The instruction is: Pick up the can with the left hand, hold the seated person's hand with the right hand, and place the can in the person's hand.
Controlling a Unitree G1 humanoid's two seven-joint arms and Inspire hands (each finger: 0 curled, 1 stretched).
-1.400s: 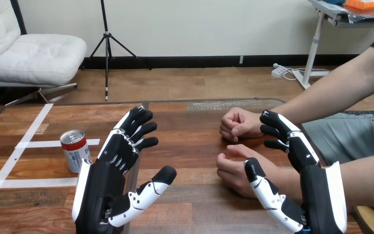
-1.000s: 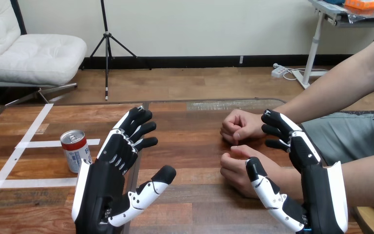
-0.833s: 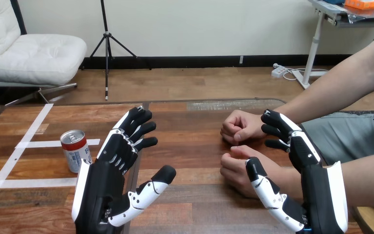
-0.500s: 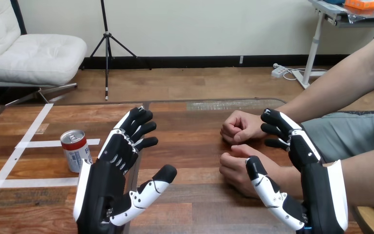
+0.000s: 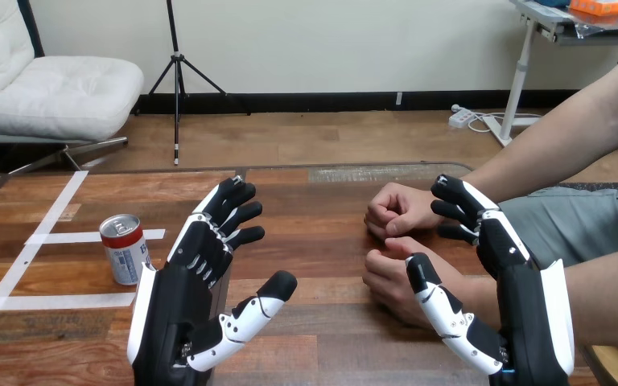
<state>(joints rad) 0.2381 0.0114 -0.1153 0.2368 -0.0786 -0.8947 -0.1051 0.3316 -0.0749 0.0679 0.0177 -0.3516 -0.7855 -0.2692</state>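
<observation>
1. Little has changed in 1.4 seconds: the left hand (image 5: 185, 297) has only drifted slightly, its fingers spread and empty. The right hand (image 5: 519, 301) is also open, beside the person's nearer hand (image 5: 388, 277). The pickup seems not yet begun.
2. The can (image 5: 125, 249) stands untouched on the table (image 5: 314, 241), just left of the left hand, long axis vertical, top up.

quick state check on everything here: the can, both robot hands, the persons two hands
can, upright on the table, left of the left hand, untouched
left hand, open, fingers spread, holding nothing
right hand, open, beside the person's nearer hand, not curled round it
person's nearer hand, loose fist resting on the table
person's farther hand, fist resting on the table
</observation>
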